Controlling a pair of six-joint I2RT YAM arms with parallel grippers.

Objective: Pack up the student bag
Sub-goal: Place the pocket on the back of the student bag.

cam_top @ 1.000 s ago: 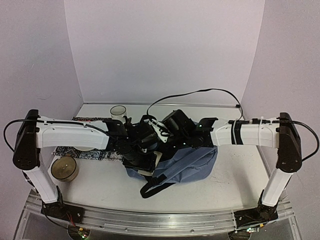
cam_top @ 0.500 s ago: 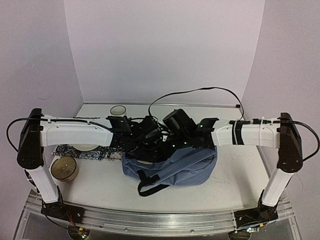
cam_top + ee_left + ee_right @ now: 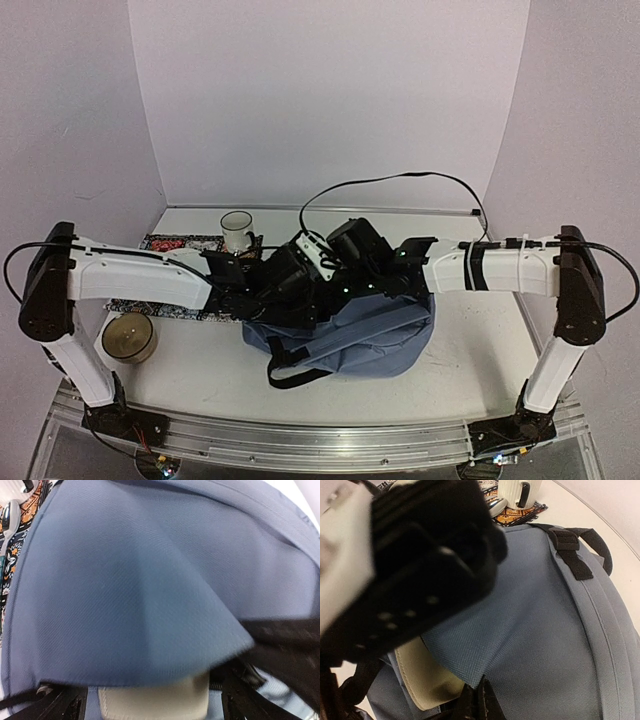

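The student bag [image 3: 365, 335], blue-grey with black straps, lies at the table's middle. Both grippers meet over its far upper edge. My right gripper [image 3: 477, 700] is shut on a lifted fold of the bag's fabric [image 3: 485, 635], beside a beige patch [image 3: 422, 677]. My left gripper [image 3: 285, 285] presses close against the bag. In the left wrist view blue fabric [image 3: 140, 595] fills the frame and covers the fingers, with the beige patch [image 3: 152, 700] below. The left gripper's black body [image 3: 415, 565] looms in the right wrist view.
A white mug [image 3: 237, 230] stands on a patterned mat [image 3: 170, 243] at the back left; it also shows in the right wrist view [image 3: 520, 490]. A round tan object [image 3: 128, 337] sits front left. A black strap [image 3: 290, 370] trails toward the front edge.
The left arm has drawn back a little to the left. The bag has shifted slightly and its strap now lies a little further left. The mug is fully uncovered again.
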